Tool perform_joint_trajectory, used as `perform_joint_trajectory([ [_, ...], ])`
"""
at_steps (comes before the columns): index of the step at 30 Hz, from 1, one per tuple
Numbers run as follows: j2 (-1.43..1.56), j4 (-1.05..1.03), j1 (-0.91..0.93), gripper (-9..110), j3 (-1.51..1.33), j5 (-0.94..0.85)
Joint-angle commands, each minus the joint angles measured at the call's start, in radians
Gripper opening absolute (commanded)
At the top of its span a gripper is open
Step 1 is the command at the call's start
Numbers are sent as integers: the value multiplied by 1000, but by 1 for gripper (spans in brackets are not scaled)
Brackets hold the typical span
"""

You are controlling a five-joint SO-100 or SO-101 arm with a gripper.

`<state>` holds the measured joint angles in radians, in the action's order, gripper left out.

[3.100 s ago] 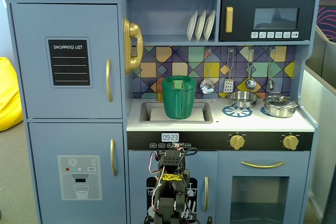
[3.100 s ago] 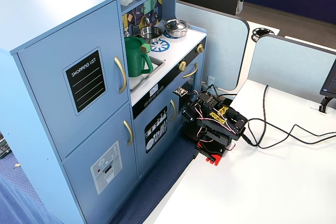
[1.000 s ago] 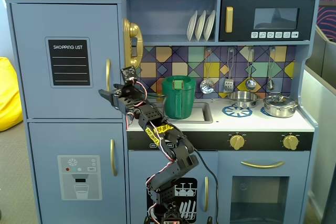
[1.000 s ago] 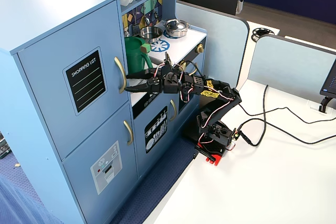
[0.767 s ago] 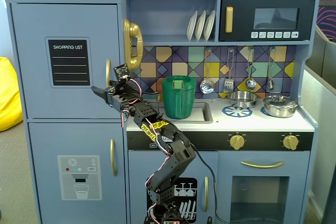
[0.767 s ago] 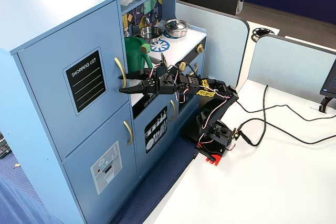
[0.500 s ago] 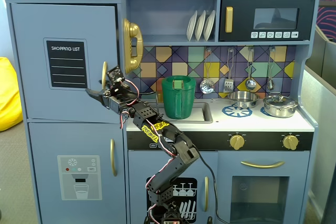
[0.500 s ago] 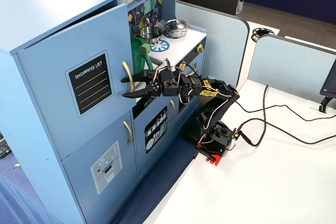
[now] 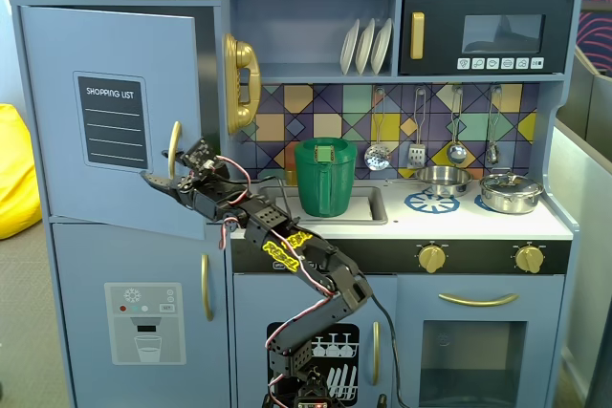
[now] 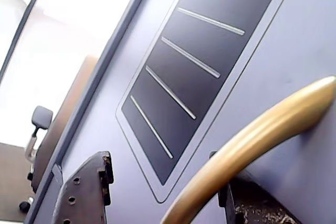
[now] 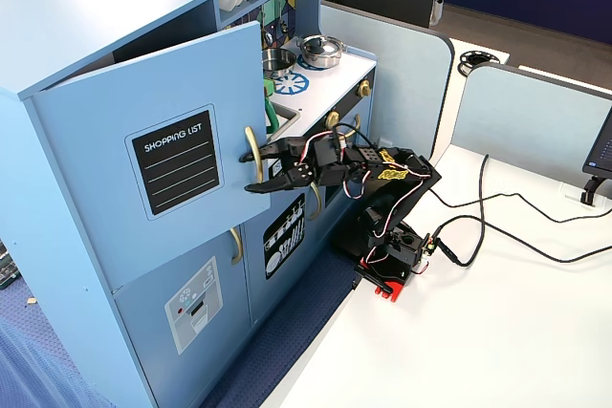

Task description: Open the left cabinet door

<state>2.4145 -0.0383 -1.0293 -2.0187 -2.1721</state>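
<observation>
The left cabinet door (image 9: 105, 54) is blue-grey with a black "SHOPPING LIST" panel (image 9: 112, 121) and a curved gold handle (image 9: 173, 150). It stands partly swung out from the cabinet, as the other fixed view (image 11: 105, 207) also shows. My gripper (image 9: 158, 180) is at the lower part of the handle, seen too in the fixed view from the side (image 11: 254, 177). In the wrist view my gripper (image 10: 163, 184) has its jaws wide apart. The handle (image 10: 262, 129) crosses in front of the right finger (image 10: 226, 200), and the left finger (image 10: 86, 192) is apart from the handle, close to the door face (image 10: 105, 124).
Below is the door with the grey dispenser panel (image 9: 143, 322). A gold toy phone (image 9: 241, 83) and a green pitcher (image 9: 325, 177) sit right of the open door. The arm's base (image 11: 387, 260) stands on a white table (image 11: 497, 332) with cables (image 11: 497, 226).
</observation>
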Motion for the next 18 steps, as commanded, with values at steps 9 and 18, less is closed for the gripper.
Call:
perform_joint_trajectory([
  [9,365,-112,95,15,-91,12],
  [18,523,-272,316,14,-97,124],
])
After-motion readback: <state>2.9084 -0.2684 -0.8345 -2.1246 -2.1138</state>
